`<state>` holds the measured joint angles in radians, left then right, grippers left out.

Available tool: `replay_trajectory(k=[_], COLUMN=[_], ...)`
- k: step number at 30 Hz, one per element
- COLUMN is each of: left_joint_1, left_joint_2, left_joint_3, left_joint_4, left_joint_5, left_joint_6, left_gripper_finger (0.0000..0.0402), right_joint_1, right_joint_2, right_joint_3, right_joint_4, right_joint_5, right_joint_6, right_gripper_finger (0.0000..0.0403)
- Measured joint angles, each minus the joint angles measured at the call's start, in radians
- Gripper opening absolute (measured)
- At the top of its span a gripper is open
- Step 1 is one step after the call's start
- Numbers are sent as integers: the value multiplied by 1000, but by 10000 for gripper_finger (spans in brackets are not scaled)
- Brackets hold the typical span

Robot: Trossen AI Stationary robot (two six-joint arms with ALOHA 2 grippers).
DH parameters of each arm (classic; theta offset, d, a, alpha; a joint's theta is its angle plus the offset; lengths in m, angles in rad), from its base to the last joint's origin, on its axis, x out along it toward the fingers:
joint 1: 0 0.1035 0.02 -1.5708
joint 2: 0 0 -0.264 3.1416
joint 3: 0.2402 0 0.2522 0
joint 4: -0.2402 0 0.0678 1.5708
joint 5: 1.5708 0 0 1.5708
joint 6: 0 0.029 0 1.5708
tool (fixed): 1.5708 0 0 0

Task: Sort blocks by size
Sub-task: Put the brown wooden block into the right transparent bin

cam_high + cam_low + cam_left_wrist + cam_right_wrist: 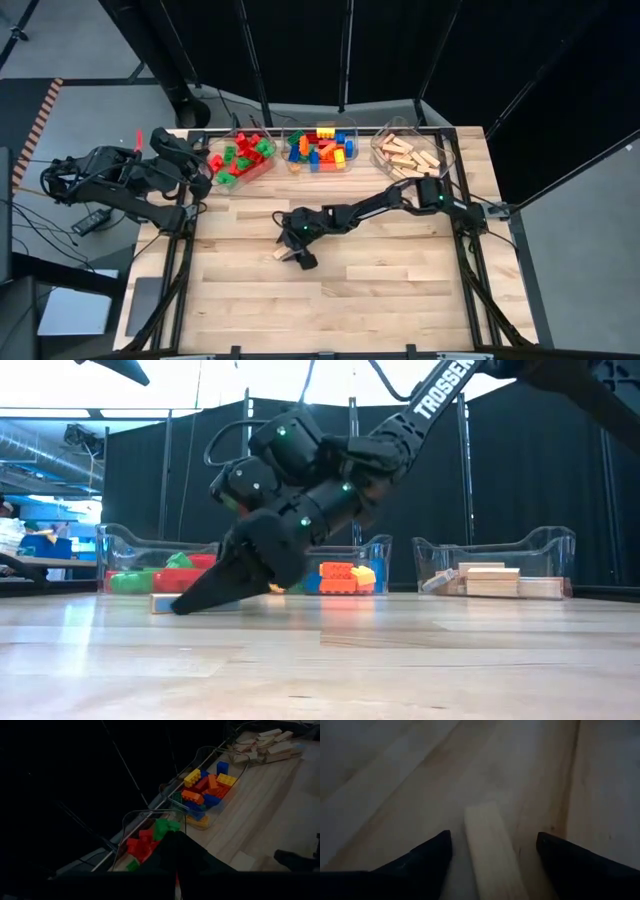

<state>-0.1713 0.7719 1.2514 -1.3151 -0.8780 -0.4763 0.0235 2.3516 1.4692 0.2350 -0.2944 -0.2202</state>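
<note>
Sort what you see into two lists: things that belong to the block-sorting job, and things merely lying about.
Job:
- wooden bar on the table, between the right gripper's open jaws
- red and green bricks
- mixed bricks
- wooden bars
- three clear bins holding them

Lying about:
- left gripper, waiting by the bricks
- black handset on the floor

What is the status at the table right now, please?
Right gripper low at mid-table, jaws open astride a wooden bar, not gripping. Left gripper shut, waiting by the red-green bin. Nothing in the way.
</note>
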Motion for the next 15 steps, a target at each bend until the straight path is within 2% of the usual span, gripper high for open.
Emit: replay_trajectory(k=[2, 4, 6, 9, 12, 15], left_joint_1=[0, 0, 0, 0, 0, 0], left_joint_2=[0, 0, 0, 0, 0, 0], left_joint_3=[0, 0, 0, 0, 0, 0], left_joint_4=[0, 0, 0, 0, 0, 0], left_joint_5=[0, 0, 0, 0, 0, -1], left_joint_6=[0, 0, 0, 0, 0, 0], left_gripper_finger=[4, 4, 4, 4, 4, 4], right_joint_1=[0, 1, 7, 12, 12, 13], right_joint_2=[16, 25, 26, 26, 27, 22], right_joint_3=[3, 4, 6, 5, 4, 3], right_joint_4=[8, -1, -15, -20, -18, -17], right_joint_5=[10, 46, 76, 100, 97, 113], right_joint_6=[47, 83, 83, 42, 40, 126], right_gripper_finger=[300, 269, 219, 123, 120, 120])
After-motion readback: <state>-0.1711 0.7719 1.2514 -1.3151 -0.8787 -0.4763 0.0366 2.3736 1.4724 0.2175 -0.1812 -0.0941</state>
